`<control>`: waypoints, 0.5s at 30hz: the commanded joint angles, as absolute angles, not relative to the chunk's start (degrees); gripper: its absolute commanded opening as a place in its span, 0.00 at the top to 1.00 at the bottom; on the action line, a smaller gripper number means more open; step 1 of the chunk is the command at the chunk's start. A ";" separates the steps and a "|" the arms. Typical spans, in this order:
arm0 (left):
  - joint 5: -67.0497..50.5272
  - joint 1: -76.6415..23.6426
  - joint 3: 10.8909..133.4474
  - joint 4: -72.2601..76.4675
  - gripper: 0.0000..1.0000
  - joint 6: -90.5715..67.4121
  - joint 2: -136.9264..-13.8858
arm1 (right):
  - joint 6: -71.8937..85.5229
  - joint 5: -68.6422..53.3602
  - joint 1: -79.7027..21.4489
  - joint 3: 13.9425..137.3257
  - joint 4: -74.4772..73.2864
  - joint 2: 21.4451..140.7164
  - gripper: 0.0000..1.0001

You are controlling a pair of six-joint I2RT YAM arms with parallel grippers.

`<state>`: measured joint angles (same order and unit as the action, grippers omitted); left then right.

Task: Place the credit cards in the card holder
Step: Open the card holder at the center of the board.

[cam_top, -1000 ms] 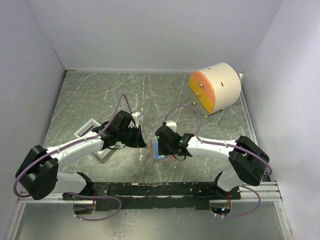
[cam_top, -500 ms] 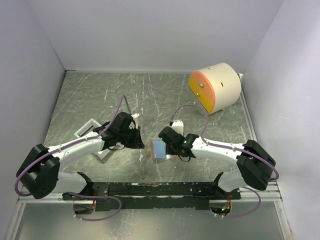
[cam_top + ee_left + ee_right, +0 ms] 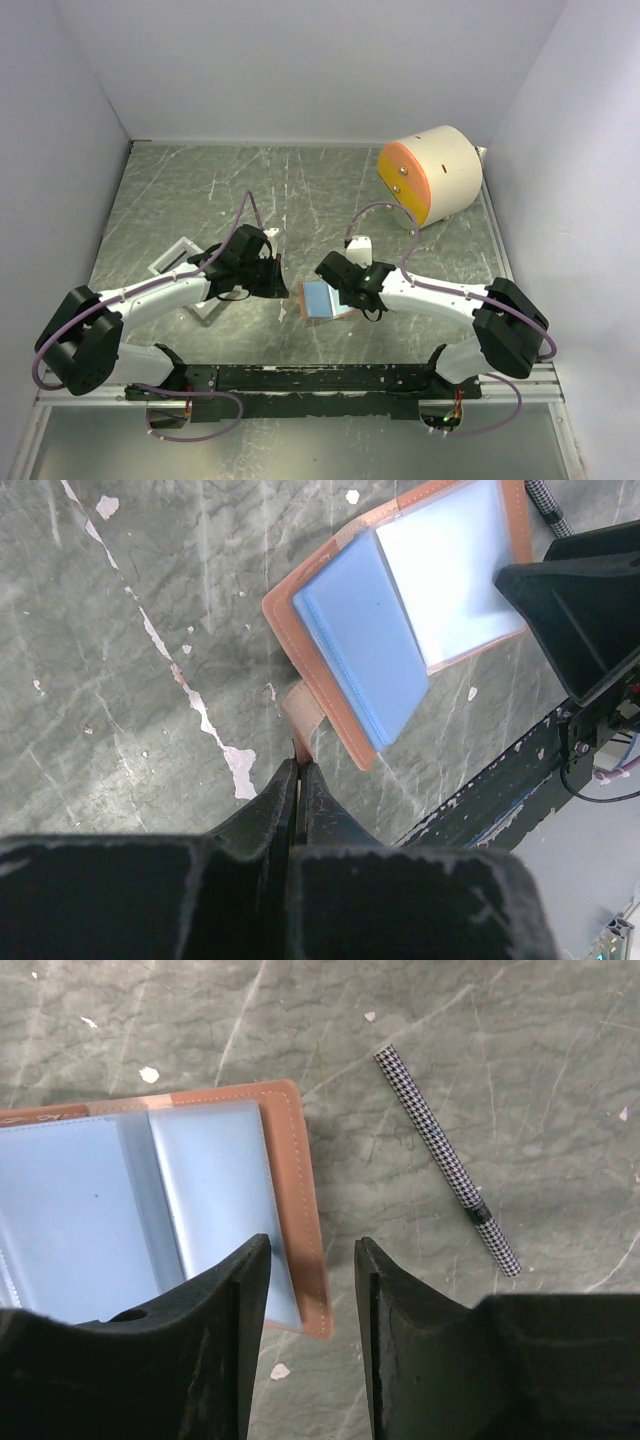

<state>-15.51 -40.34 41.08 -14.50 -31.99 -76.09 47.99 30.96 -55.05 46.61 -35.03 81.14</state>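
The salmon card holder (image 3: 304, 290) lies open on the table between the arms, with clear inner pockets. It also shows in the left wrist view (image 3: 283, 605) and the right wrist view (image 3: 290, 1150). A light blue stack of card (image 3: 365, 650) sleeves lies on its left half, one corner past the holder's edge. My left gripper (image 3: 298, 765) is shut on the holder's small strap tab (image 3: 303, 712). My right gripper (image 3: 312, 1260) is open and empty, just above the holder's right edge. The orange and darker cards are out of view.
A houndstooth pen (image 3: 445, 1160) lies right of the holder. A big cream cylinder with an orange face (image 3: 430, 175) stands at the back right. A white rectangular tray (image 3: 175, 255) lies at the left. The arms' metal rail (image 3: 330, 378) runs along the near edge.
My right gripper has drawn back to the right off the holder, leaving the blue sleeves uncovered on it. My left gripper has stayed shut on the strap tab.
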 commanded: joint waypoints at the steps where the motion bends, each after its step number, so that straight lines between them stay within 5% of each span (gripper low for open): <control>1: -16.83 -40.56 39.72 -12.00 0.93 -33.09 -75.96 | 47.26 33.10 -55.20 49.34 -35.64 82.74 0.63; 8: -18.05 -40.57 39.20 -10.40 0.91 -33.78 -75.87 | 45.44 31.64 -55.20 51.37 -34.33 83.53 0.69; 15: -18.80 -40.59 40.63 -10.18 0.61 -34.94 -75.70 | 45.27 29.92 -55.20 50.32 -32.81 84.08 0.69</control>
